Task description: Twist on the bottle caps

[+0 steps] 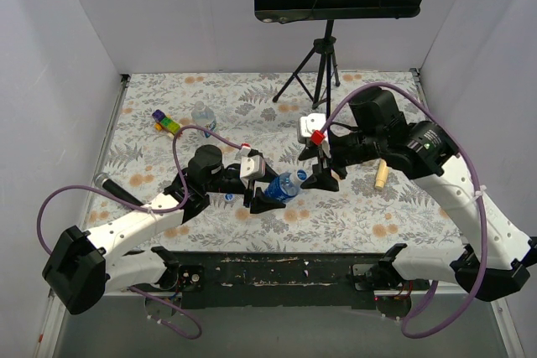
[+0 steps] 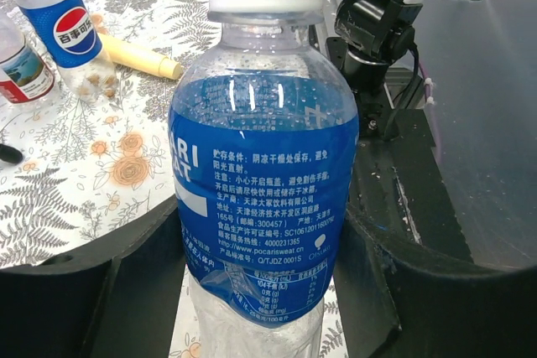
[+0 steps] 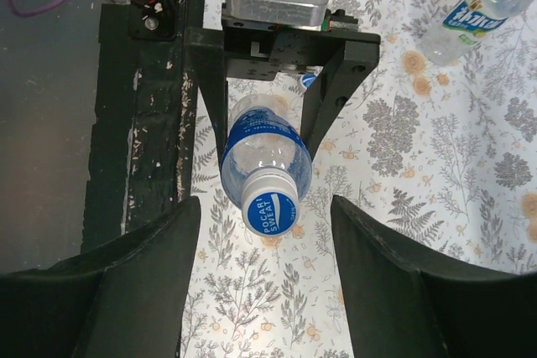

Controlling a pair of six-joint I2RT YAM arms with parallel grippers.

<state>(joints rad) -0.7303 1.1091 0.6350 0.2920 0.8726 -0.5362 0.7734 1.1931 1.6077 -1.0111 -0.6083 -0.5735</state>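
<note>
Left gripper [image 1: 264,194] is clamped on the bottle [image 1: 284,185]. Its black fingers [image 2: 84,308] press both sides of the blue label, and the thin plastic is crumpled a little down by the base. The bottle is held off the cloth [image 1: 352,207], roughly upright, neck tilted toward the other arm.

Right gripper [image 1: 322,179] is spread wide. In its wrist view the two chunky black pads [image 3: 126,282] sit either side of the bottle's cap [image 3: 273,211] with a gap on both sides, touching nothing. The cap is on the neck: white ribbed skirt, blue printed top. I can't tell how tight it is.

Materials-wise, the bottle is clear ribbed plastic with a glossy blue wrap covered in small white print, and it has droplets inside the shoulder. The cloth is a pale floral print with grey ferns and orange blossoms.

All relative to the held bottle:
- A loose cap [image 1: 228,197], small and blue, lies on the cloth just left of it, beside the left gripper.
- A second bottle [image 1: 201,115] stands upright well off to the far left.
- A multicoloured block [image 1: 165,121] is further left than that.
- A tan round stick [image 1: 380,175] lies to the right, past the right gripper.
- In the left wrist view, a Pepsi bottle [image 2: 71,31] stands beyond it, next to the stick.
</note>
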